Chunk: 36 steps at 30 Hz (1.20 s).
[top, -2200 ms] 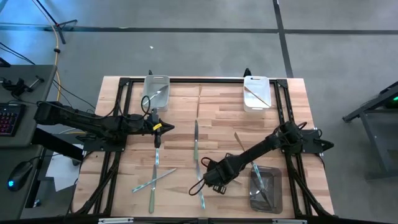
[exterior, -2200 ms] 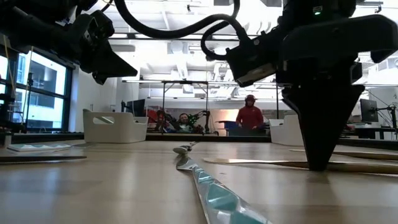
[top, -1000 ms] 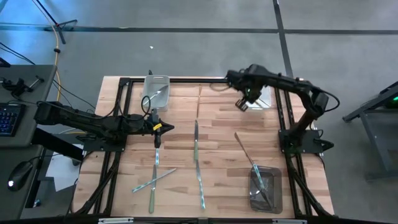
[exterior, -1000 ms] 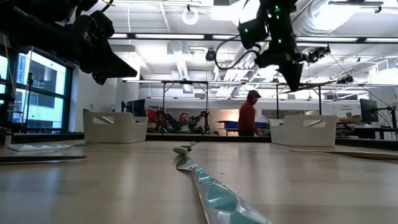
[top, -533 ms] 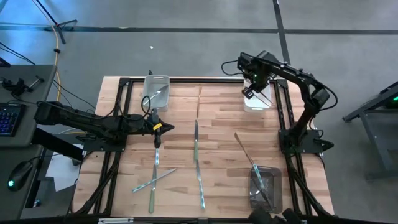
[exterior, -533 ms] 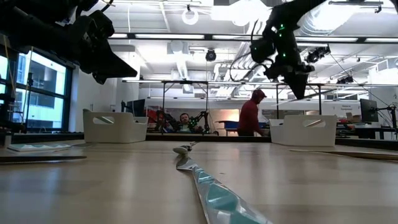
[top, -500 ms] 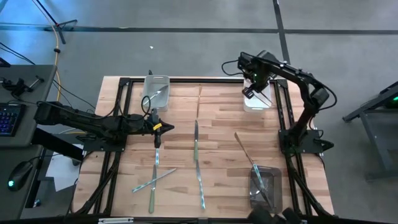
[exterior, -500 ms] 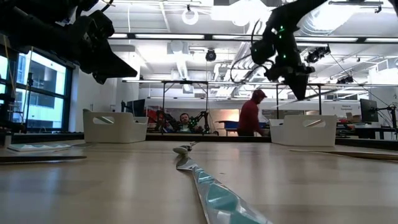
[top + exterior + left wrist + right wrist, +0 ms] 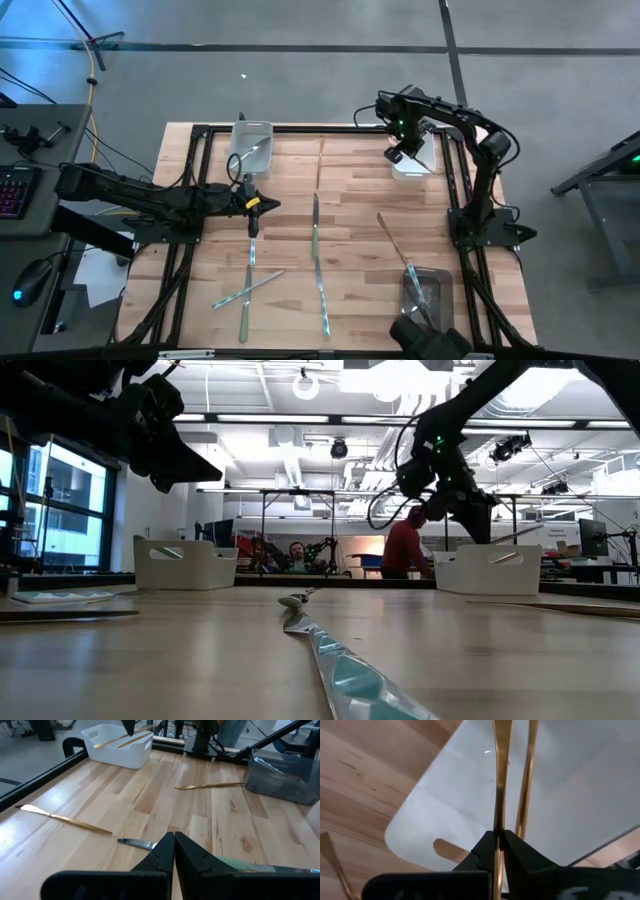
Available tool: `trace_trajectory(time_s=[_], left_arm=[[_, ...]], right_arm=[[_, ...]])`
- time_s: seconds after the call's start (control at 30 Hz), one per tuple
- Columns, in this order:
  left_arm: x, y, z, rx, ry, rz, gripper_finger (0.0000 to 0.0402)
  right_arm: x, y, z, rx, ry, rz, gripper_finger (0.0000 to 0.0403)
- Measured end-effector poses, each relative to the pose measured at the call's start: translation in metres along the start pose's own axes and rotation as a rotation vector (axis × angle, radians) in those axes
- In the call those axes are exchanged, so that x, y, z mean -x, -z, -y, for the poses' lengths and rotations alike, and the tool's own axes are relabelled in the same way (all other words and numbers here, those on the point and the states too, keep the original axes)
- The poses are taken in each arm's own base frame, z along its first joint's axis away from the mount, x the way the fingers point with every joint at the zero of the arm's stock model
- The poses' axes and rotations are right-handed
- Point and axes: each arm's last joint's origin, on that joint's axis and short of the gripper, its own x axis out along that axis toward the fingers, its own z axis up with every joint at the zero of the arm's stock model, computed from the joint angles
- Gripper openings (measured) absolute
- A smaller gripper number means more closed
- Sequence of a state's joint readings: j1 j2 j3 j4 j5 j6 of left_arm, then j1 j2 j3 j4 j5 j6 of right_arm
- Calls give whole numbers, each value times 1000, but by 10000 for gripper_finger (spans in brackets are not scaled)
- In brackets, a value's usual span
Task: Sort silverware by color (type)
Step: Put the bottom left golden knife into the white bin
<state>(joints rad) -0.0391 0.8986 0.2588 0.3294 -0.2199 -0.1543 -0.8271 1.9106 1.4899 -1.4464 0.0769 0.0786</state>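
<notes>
My right gripper (image 9: 397, 154) hangs over the white bin (image 9: 425, 166) at the table's far right, shut on a gold-bronze piece of silverware (image 9: 499, 785). Another gold piece (image 9: 526, 775) lies in that bin. My left gripper (image 9: 272, 205) waits shut above the table's left middle, holding nothing. Loose silverware lies flat on the wood: an iridescent piece (image 9: 315, 216), crossed silver pieces (image 9: 246, 290), and gold ones (image 9: 392, 239) (image 9: 65, 819). The far-left white bin (image 9: 252, 146) holds silver pieces. My right gripper pinches the gold piece's slim shaft (image 9: 497, 822) between its two fingers, coming from above and pointing steeply down. The piece runs on past the fingertips and widens at its free end (image 9: 502, 732). It is lifted clear, above the inside of the white bin.
A grey bin (image 9: 428, 304) with iridescent pieces stands near right. A dark shape (image 9: 425, 340) shows at the near edge beside it. The black frame rails (image 9: 450, 180) run along the table's sides. People (image 9: 402, 550) move in the room behind.
My right gripper has carried the gold piece from the near middle toward the far-right white bin, has risen and has tipped more steeply downward. It has stayed shut on the piece.
</notes>
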Motion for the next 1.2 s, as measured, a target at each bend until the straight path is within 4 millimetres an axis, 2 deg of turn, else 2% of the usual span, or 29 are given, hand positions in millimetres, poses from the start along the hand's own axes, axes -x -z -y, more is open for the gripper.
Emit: trace_trajectory(time_s=[0.17,0.37,0.53,0.93,1.2], left_arm=[[0,-1,0,3,2,10,5],[0,-1,0,2,2,13,5],[0,-1,0,3,2,14,5],[0,-1,0,3,2,13,5],[0,-1,0,4,2,13,5]], right_arm=[[-5,-2,3,-8,-1,-32,2],[0,9,4,-2,9,-94,2],[3,9,8,-18,46,-65,2],[0,-4,26,-70,4,49,2],[0,-8,27,-76,1,93,14]])
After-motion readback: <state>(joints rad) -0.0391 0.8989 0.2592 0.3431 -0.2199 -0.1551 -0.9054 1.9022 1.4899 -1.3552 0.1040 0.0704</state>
